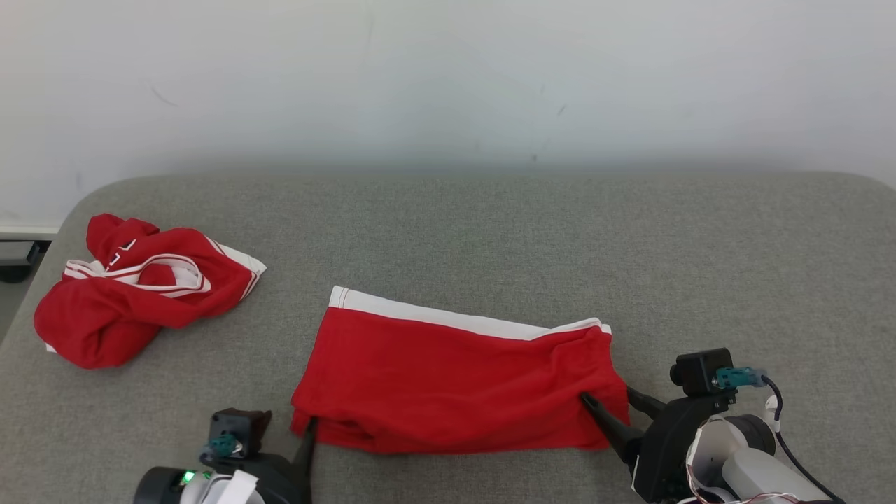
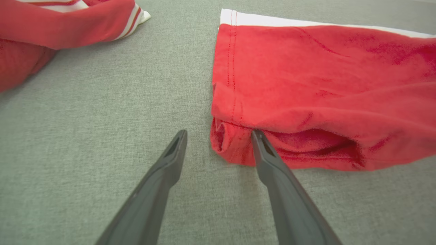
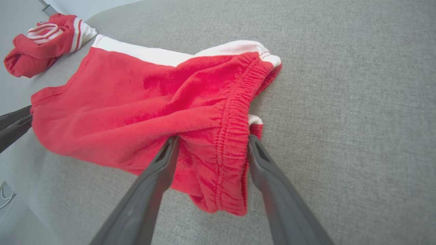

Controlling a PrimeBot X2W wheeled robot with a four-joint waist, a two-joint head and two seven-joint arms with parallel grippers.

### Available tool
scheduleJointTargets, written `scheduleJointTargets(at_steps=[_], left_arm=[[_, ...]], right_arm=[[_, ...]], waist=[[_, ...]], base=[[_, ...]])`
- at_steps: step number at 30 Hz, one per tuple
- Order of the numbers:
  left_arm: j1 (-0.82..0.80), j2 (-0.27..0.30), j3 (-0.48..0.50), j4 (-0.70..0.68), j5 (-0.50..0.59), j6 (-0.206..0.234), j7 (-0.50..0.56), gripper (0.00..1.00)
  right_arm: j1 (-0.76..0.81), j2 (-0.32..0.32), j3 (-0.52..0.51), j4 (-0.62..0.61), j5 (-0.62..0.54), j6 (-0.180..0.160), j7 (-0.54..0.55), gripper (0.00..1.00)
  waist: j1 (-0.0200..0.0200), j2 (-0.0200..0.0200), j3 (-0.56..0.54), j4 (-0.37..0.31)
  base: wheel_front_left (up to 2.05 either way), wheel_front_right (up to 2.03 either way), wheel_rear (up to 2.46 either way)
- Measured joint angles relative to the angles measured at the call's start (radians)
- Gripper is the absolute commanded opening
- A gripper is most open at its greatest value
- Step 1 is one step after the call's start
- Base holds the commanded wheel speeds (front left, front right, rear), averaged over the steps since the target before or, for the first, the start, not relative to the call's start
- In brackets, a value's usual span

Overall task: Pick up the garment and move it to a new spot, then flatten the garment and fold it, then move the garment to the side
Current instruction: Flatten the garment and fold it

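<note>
The garment (image 1: 455,378) is a pair of red shorts with a white side band, lying folded flat on the grey padded surface. My left gripper (image 2: 219,132) stands open at its near left corner: one finger touches the hem fold and the other rests on bare fabric beside it. In the head view the left gripper (image 1: 308,423) sits at that same corner. My right gripper (image 3: 214,137) is open with its fingers on either side of the elastic waistband at the garment's (image 3: 153,102) right end, not pinching it. In the head view the right gripper (image 1: 607,394) is at the garment's near right end.
A second red and white garment (image 1: 133,287) lies crumpled near the surface's left edge. The grey surface (image 1: 490,238) extends far behind and to the right, ending at a white wall (image 1: 448,70). The left gripper's fingers (image 3: 13,124) show at the right wrist view's left edge.
</note>
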Motion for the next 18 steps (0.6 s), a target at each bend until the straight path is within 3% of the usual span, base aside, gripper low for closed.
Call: scheduleJointTargets(at_steps=[6, 18], left_arm=[[0.012, 0.052, 0.043, -0.047, -0.016, 0.025, 0.000, 1.00], [0.069, 0.095, 0.116, -0.231, 0.051, 0.052, -0.003, 1.00]], right_arm=[[0.025, -0.015, -0.021, -0.065, 0.014, 0.000, -0.011, 1.00], [0.039, -0.037, -0.044, -0.122, -0.005, -0.074, -0.040, 1.00]], waist=[[0.0000, 0.0000, -0.012, -0.007], [0.0000, 0.0001, -0.017, -0.006]], base=[[0.00, 0.00, 0.00], [0.00, 0.00, 0.00]])
